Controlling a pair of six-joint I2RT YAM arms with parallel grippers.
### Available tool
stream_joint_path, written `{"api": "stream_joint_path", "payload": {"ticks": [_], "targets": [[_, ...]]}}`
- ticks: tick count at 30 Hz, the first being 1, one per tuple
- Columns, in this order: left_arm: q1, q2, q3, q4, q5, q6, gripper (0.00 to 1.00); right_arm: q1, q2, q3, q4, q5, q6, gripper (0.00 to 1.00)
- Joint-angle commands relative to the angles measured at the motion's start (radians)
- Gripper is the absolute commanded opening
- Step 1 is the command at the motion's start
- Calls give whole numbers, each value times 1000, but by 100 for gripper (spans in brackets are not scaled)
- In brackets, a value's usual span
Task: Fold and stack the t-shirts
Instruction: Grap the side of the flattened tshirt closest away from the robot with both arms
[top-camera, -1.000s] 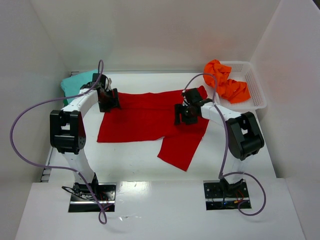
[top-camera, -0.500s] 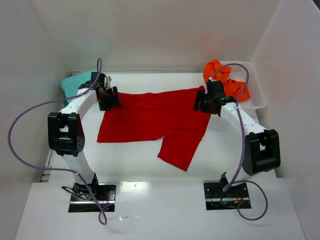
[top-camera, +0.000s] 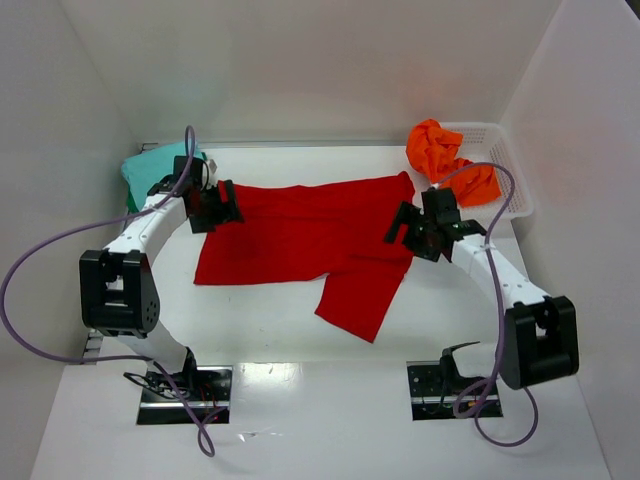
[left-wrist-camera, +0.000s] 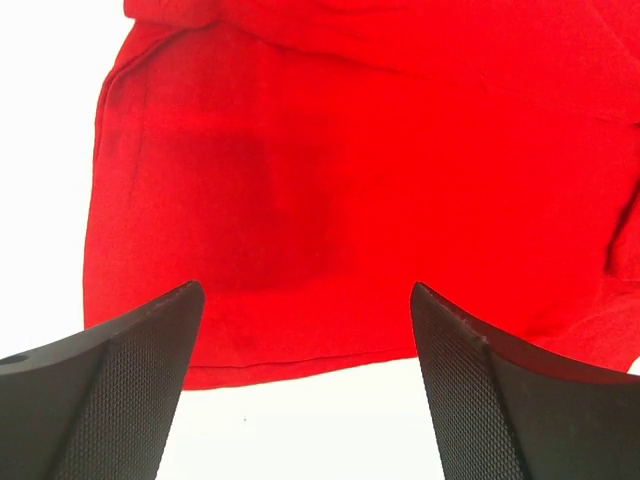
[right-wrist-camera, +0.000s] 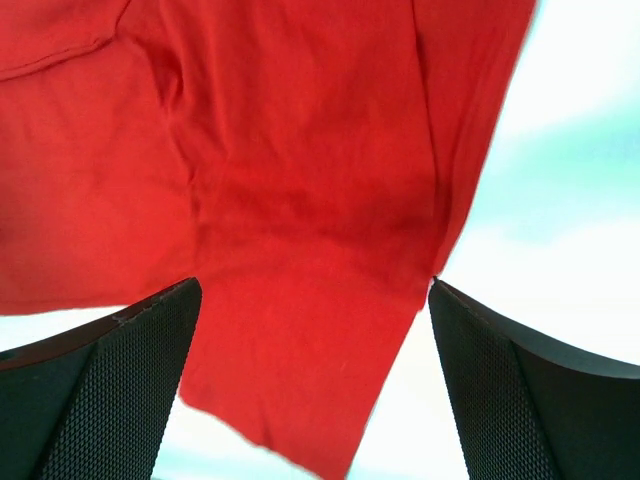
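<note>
Overhead view. My left claw (top-camera: 215, 205) sits at the far-left corner of the red shirt (top-camera: 300, 235). My right claw (top-camera: 415, 228) sits at the shirt's right edge. The red shirt lies spread across the middle of the white table (top-camera: 270, 320). Its main part is a broad band running left to right, and a flap extends from its right half toward my bases. The teal shirt (top-camera: 155, 170) lies in a low heap at the far-left corner of the table, just beside my left wrist. The orange shirt (top-camera: 445, 160) is crumpled in the white basket (top-camera: 510, 170) at the far right and spills over the basket's left rim.

Left wrist view. My left claw (left-wrist-camera: 303, 300) stands wide open with nothing between its jaws. The red shirt (left-wrist-camera: 350, 180) fills most of the frame, and its hem crosses the gap between my fingertips over bare table.

Right wrist view. My right claw (right-wrist-camera: 312, 290) is likewise spread wide and holds nothing. The red shirt (right-wrist-camera: 280, 200) lies beneath it, creased, with one edge running down toward my right fingertip.

From these views I cannot tell whether either claw's tips touch the cloth.
</note>
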Motion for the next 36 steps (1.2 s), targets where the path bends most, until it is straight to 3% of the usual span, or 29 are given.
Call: {"api": "stream_joint_path", "payload": {"ticks": [1, 3, 11, 20, 28, 32, 35, 36], "targets": [[0, -25, 4, 38, 25, -24, 92, 3, -92, -45, -42, -36, 122, 100], [0, -37, -6, 38, 4, -24, 95, 26, -105, -82, -71, -47, 157, 100], [0, -58, -17, 29, -5, -15, 99, 338, -80, -157, -81, -14, 322, 100], [0, -89, -26, 9, -53, -5, 99, 460, -66, -220, -179, 17, 375, 100], [0, -291, -179, 30, -91, -119, 99, 607, -43, -301, -150, -12, 458, 97], [0, -314, -192, 17, -134, -151, 99, 629, -1, -320, -108, -21, 458, 90], [0, -314, -192, -8, -166, -165, 99, 629, 27, -329, -79, -21, 449, 78], [10, -324, -204, -8, -167, -195, 99, 629, 42, -318, -65, -12, 440, 67]]}}
